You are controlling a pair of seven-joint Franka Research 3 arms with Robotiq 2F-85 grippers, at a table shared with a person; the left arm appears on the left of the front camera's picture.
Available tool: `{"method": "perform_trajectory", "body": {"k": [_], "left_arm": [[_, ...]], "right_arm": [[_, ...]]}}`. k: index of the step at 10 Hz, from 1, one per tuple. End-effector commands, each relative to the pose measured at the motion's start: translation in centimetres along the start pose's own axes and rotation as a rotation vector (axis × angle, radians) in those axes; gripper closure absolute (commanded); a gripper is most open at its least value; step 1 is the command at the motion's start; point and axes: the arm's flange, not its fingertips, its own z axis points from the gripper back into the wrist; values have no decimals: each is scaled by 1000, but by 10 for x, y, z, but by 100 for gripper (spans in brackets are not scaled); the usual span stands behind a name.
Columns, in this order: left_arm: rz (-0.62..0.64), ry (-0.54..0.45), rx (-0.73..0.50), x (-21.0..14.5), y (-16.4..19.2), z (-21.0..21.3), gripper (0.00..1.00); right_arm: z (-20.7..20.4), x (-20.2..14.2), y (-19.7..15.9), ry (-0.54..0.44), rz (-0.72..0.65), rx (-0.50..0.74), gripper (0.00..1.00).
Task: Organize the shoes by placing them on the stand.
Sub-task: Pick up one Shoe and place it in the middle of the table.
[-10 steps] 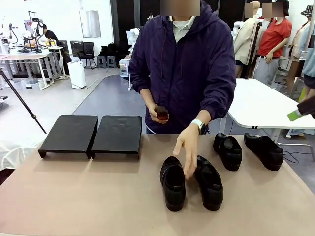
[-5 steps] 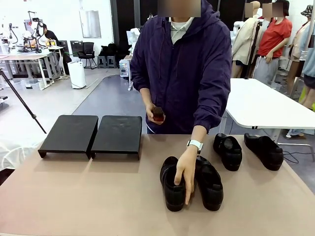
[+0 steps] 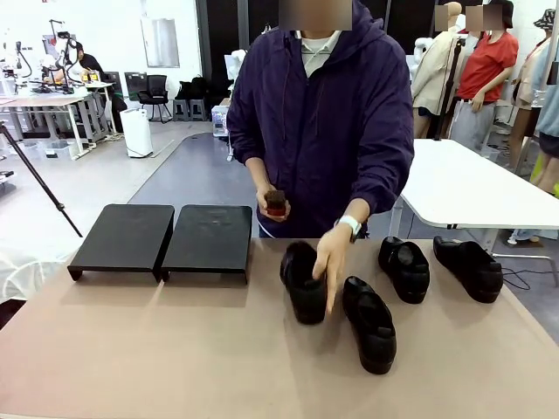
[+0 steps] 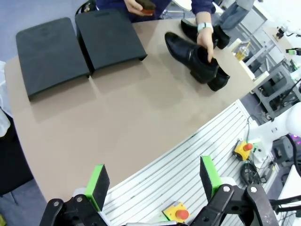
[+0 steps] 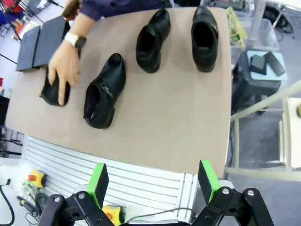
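Four glossy black shoes are on the tan table (image 3: 157,349). A person's hand (image 3: 332,259) grips one shoe (image 3: 299,281) and holds it tilted, near the table's middle. Its partner (image 3: 370,325) lies beside it, and two more shoes (image 3: 404,269) (image 3: 469,267) lie at the far right. The stand, two black sloped panels (image 3: 125,237) (image 3: 210,237), is bare at the far left. My left gripper (image 4: 153,181) hangs open high over the near table edge, far from the shoes (image 4: 190,55) and the stand (image 4: 110,37). My right gripper (image 5: 153,181) is open too, above the near edge, with the shoes (image 5: 104,90) beyond it.
The person's other hand holds a small dark red object (image 3: 276,202) at waist height. A white table (image 3: 472,188) stands behind at the right. A tripod leg (image 3: 39,179) crosses the floor at the left. A slatted base with a yellow stop button (image 4: 176,213) lies below the table's near edge.
The person's hand came down on the left shoe of the near pair, took hold of it and moved it away from its partner toward the far side. Both grippers stayed open.
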Motion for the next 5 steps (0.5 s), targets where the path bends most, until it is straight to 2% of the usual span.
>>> {"method": "perform_trajectory", "body": {"k": [1,3,5], "left_arm": [[-15,-5,-17,-2,0,1,0],[-15,-5,-17,-2,0,1,0],[-15,-5,-17,-2,0,1,0]], "right_arm": [[-14,33,15,0,17,-63,0],[-41,75,37,44,73,-127,0],[-73,113,55,63,136,-126,0]]}}
